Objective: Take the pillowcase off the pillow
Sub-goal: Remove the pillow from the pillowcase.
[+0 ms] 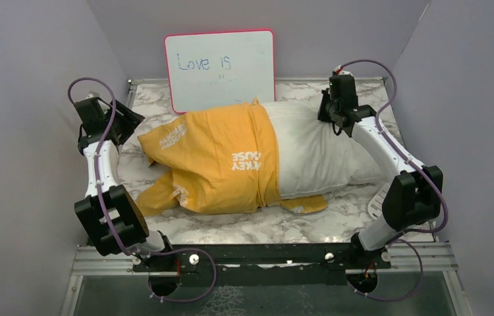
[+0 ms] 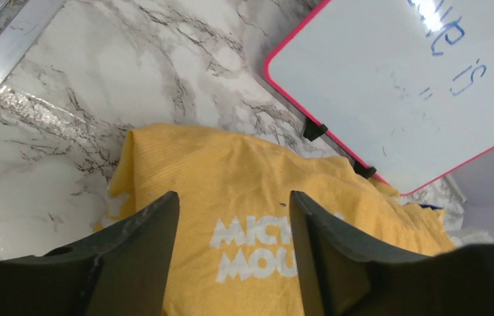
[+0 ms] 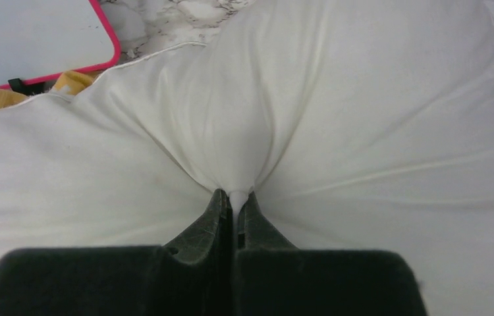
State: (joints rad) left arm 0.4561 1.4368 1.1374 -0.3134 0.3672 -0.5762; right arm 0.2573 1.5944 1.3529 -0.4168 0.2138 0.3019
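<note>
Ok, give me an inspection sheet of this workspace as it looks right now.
Surface: marble-pattern table, no spills seen.
Job's things: yellow pillowcase covers the left part of the white pillow; right part bare.
Clutter: pink-framed whiteboard propped at the back.
Claws: left claw open over the pillowcase, holding nothing; right claw shut on a pinch of pillow.
Cables: purple cables looped along both arms.
Surroundings: grey walls on three sides.
</note>
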